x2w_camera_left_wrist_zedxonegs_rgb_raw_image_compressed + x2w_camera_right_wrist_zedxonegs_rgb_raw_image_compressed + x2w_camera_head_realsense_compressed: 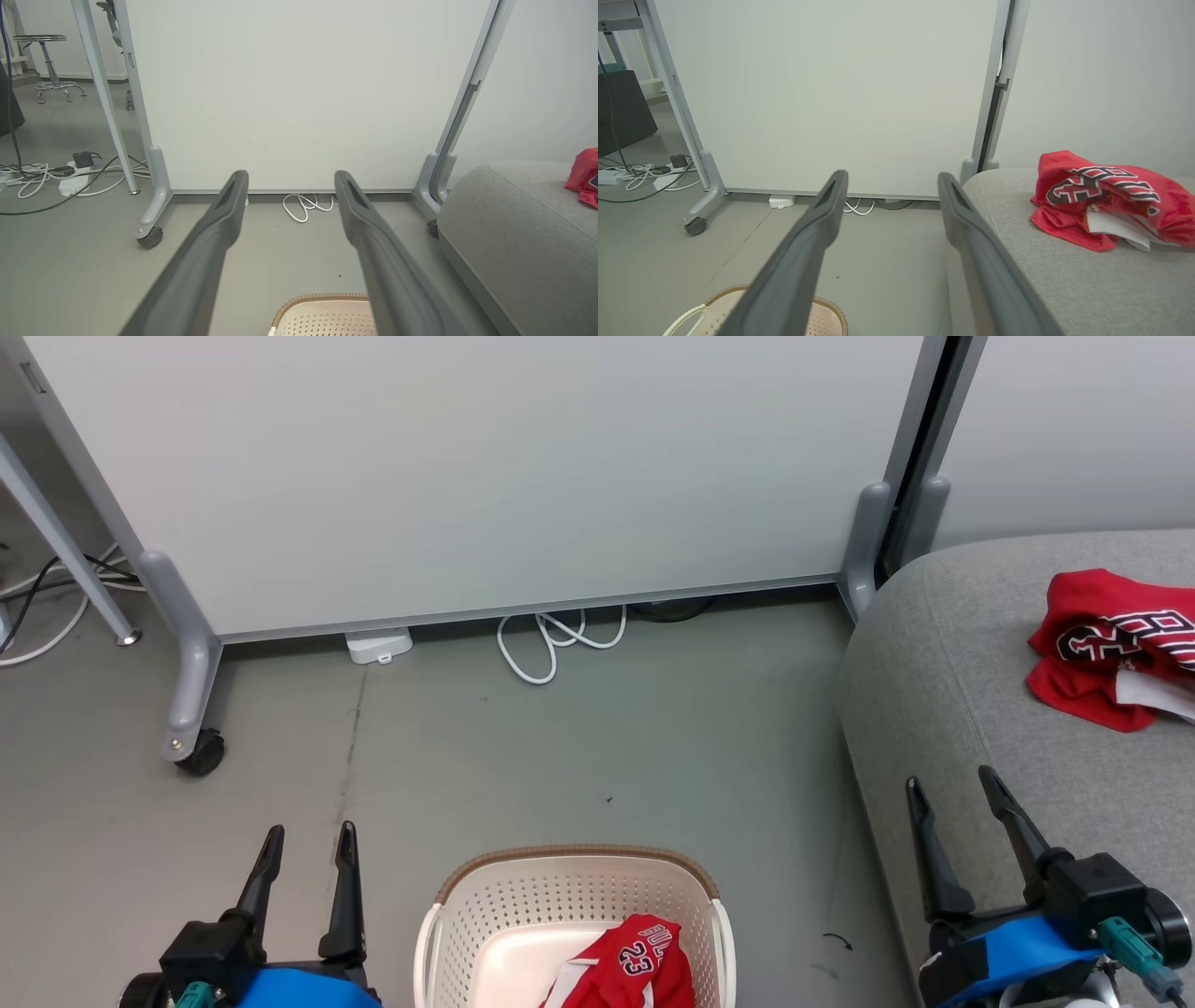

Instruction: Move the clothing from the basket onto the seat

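- Lying crumpled in the cream perforated basket (pixel 574 852), a red basketball garment marked 23 (pixel 635 961) sits between the two grippers in the head view, touched by neither.
- The left gripper (pixel 311 829) hangs just beside the basket's left side, above the floor, its two dark fingers spread wide apart and empty.
- The right gripper (pixel 950 778) is well apart from the basket, over the near edge of the grey seat (pixel 980 709), its fingers likewise spread wide with nothing between them.
- A second red garment (pixel 1106 644), with dark white-outlined lettering and a white patch showing, lies bunched on the seat beyond the right gripper and to its right, clear of the fingers.
- The basket stands on a smooth grey floor (pixel 560 756), with the seat to its right.
- Behind stands a pale partition panel (pixel 485 476) on grey feet, one with a black caster (pixel 201 753).
- A looped white cable (pixel 551 644) and a small white power adapter (pixel 378 644) lie at the panel's foot.
- The left wrist view shows a chrome stool (pixel 49 65) and a power strip (pixel 70 179) with tangled cords at far left.
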Robot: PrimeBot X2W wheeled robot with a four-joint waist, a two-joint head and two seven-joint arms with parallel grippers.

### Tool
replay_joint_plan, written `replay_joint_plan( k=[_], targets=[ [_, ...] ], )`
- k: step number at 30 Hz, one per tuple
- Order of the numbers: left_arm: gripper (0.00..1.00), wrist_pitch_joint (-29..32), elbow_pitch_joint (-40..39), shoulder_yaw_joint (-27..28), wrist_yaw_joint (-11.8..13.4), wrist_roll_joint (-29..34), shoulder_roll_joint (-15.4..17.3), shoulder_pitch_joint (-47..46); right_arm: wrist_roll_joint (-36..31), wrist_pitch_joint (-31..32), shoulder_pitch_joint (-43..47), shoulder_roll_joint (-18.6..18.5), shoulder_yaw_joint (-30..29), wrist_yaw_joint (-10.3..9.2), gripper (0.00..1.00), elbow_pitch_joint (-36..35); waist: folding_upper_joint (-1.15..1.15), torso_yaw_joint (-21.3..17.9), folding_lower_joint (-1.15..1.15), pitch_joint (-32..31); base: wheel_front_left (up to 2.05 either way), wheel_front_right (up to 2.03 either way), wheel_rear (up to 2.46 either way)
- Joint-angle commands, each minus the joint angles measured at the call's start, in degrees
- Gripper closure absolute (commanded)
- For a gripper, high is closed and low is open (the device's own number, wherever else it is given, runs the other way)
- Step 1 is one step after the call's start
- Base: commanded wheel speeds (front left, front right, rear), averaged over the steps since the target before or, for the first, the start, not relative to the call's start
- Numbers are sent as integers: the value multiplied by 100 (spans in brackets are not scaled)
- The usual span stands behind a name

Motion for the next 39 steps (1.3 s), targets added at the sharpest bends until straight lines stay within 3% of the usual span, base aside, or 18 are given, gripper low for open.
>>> replay_joint_plan(
  k=[1,9,14,39],
  targets=[
    [0,-28,8,-8,-7,-35,44,-35,8,13,49,-2,8,3,0,-26,0,-3,0,11,0,0,0],
    [0,-28,81,-67,-7,-79,84,-134,9,16,-65,-1,70,3,0,-111,0,-39,0,199,0,0,0],
    [0,-28,520,-399,-7,-120,154,-376,-3,11,-224,-1,141,3,0,-202,0,-110,0,536,0,0,0],
    [0,-29,3394,-2777,-5,-1290,412,-3009,234,-296,-1789,1,805,3,0,-573,0,-1387,0,3672,0,0,0]
  ],
)
